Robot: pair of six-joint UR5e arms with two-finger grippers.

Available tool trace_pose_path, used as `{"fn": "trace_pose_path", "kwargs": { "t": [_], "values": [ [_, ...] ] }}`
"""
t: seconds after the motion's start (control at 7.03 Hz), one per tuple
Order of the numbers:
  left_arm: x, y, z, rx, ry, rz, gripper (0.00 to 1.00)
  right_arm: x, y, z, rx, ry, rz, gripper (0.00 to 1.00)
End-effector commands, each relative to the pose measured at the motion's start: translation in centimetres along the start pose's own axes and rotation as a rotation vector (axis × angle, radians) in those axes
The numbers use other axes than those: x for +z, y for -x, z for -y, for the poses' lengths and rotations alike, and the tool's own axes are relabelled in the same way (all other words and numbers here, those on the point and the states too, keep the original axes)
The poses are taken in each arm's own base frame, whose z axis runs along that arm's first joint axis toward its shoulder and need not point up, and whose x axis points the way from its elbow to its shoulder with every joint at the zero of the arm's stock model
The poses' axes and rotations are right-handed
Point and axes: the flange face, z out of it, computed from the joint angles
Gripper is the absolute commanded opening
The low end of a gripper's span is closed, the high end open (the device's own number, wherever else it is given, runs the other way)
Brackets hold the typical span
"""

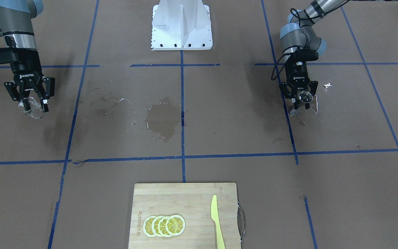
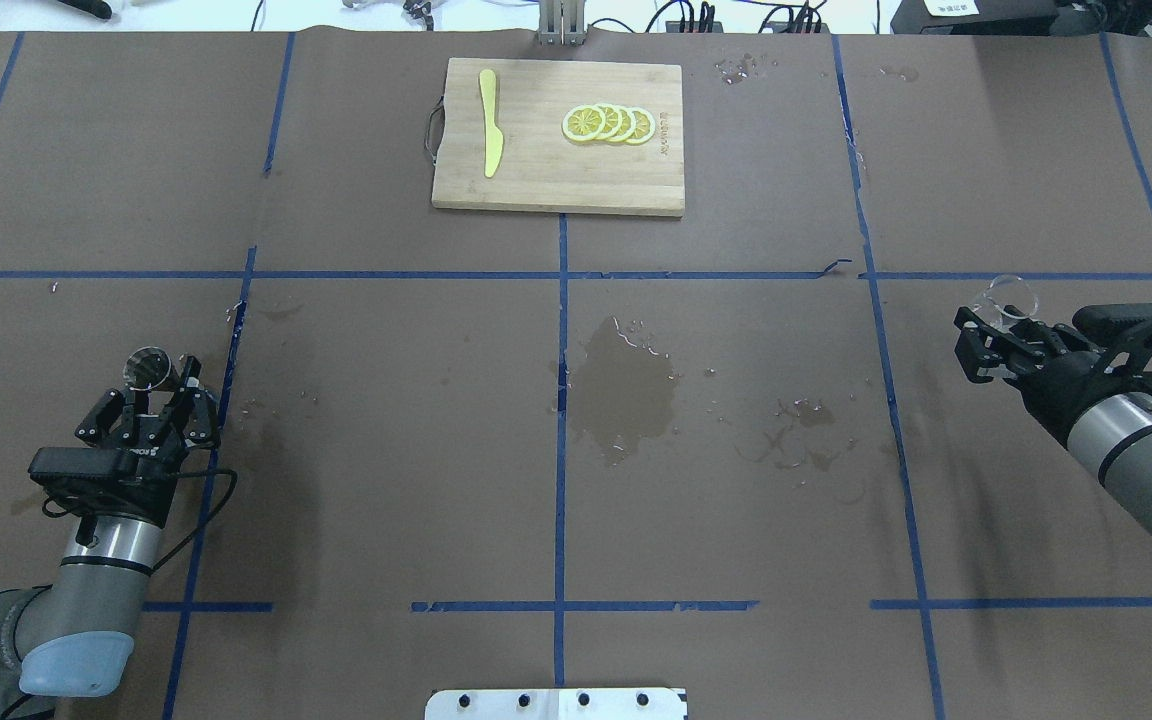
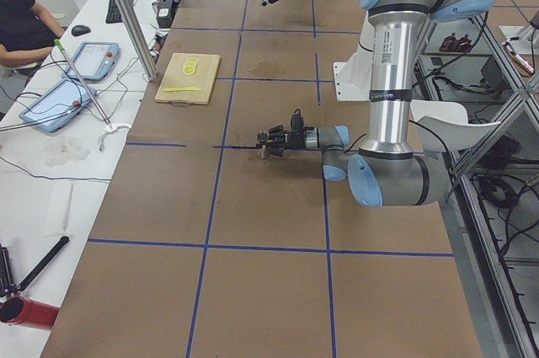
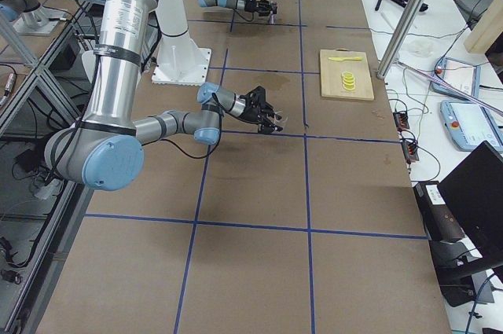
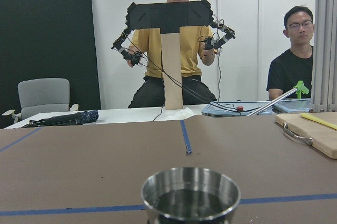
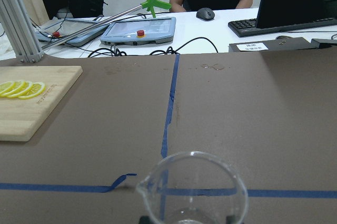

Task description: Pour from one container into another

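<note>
A small round steel cup [image 2: 148, 368], holding liquid [image 5: 189, 202], stands upright between the left tool's opening fingers at the tabletop's [image 2: 386, 450] 9 o'clock and a clear spouted glass beaker [image 2: 1012, 298] is clamped in the right tool [image 2: 988, 338] at 3 o'clock, presumably kept level so nothing is spilled before pouring.

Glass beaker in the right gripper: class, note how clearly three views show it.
Right wrist view: glass beaker sharp and see-through, the tape showing through it, its base cropped by the bottom edge. Overhead view: only a faint pale rim against brown paper. Front-facing view: a few glints at the right gripper.
</note>
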Motion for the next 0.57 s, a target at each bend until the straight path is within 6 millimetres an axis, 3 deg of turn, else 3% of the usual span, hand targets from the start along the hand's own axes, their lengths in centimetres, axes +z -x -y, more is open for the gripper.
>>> {"fn": "trace_pose_path", "kwargs": {
  "t": [0.0, 0.28, 0.43],
  "values": [
    [0.0, -0.1, 0.1, 0.0, 0.008, -0.004, 0.79, 0.0, 0.0, 0.0, 0.0, -0.001, -0.001, 0.0],
    [-0.1, 0.5, 0.2, 0.005, 0.026, -0.011, 1.0, 0.0, 0.0, 0.0, 0.0, -0.001, -0.001, 0.0],
    [-0.6, 2.2, 1.7, 0.037, 0.062, -0.031, 1.0, 0.0, 0.0, 0.0, 0.0, -0.001, -0.001, 0.0]
  ]
}}
